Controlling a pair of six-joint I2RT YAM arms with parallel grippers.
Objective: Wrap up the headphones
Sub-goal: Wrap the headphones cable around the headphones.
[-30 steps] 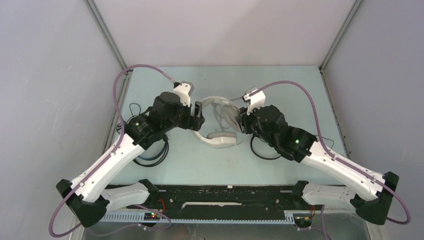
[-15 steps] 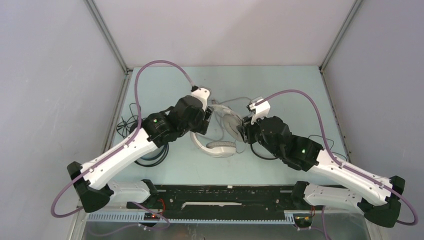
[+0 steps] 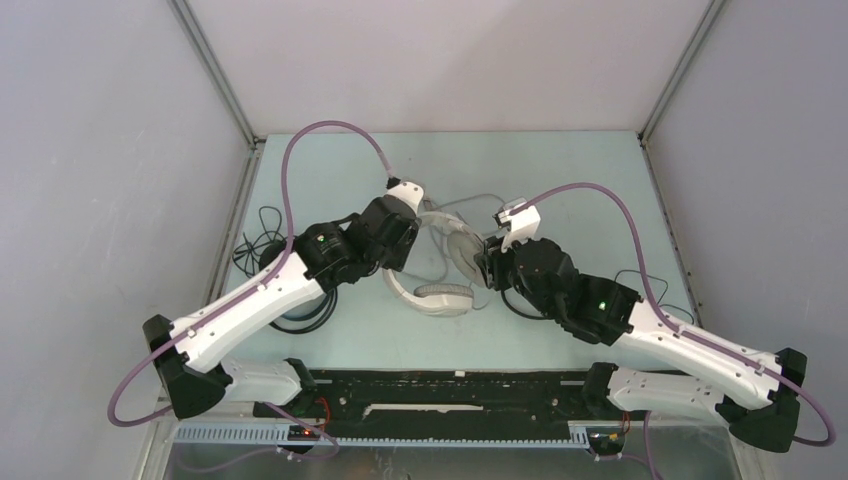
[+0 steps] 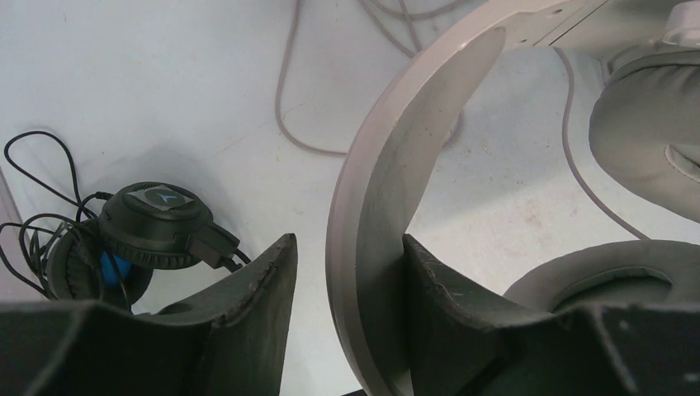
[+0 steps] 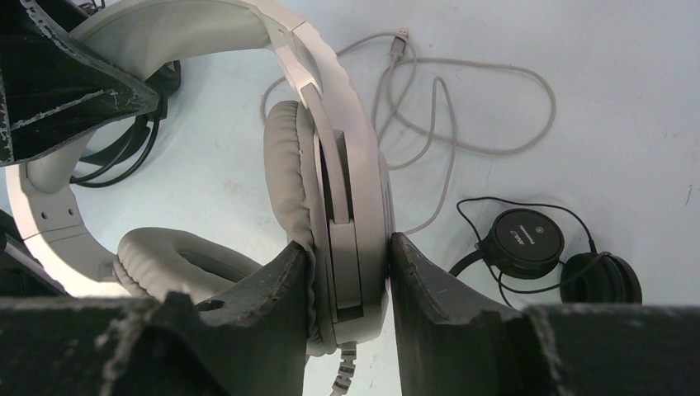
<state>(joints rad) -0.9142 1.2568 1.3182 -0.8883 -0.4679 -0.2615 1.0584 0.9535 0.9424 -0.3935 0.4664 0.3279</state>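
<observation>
While right tool [image 5: 347,247] clamps white-grey headphones [image 3: 440,296] by upright earcup [image 5: 351,157], left tool [image 4: 347,247], half-open, straddles the band [image 4: 376,186]

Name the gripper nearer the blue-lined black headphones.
Left. The left gripper straddles the band of the white headphones, beside the blue-lined headphones; the right gripper clamps the white earcup farther away.

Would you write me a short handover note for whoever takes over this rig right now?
Left gripper: open, straddling the headband of the white-grey headphones, with a gap on one side.
Right gripper: shut on one ear cup of that set.
Grey cable: in loose loops on the table, not wrapped.
Black headphones with blue lining: on the left, cord loose.
Slim black headphones: on the right, cord loose.
Done: nothing wrapped yet.
Left: wrap all three cords.
</observation>
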